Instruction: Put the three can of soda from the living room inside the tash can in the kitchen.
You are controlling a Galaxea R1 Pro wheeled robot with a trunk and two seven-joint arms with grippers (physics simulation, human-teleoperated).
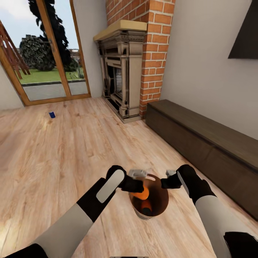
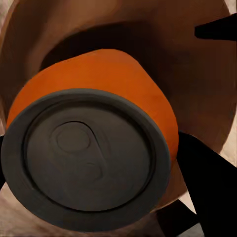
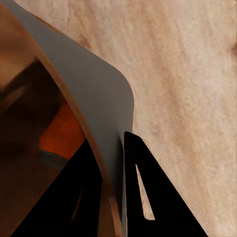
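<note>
Now the left gripper (image 1: 138,186) clasps an orange can of soda (image 1: 143,194) over the tash can (image 1: 157,206), whose rim the right gripper (image 1: 168,182) pinches; a blue can (image 1: 52,114) lies far off by the glass doors (image 1: 50,53). Light, smooth, probably slippery: grip mid-body

no words, labels, brand names or numbers are showing readably on anything in these pictures.

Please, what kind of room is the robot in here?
Most likely a living room: a red-brick fireplace, wood-framed glass doors onto a garden, a plank floor and a low dark cabinet.
</note>
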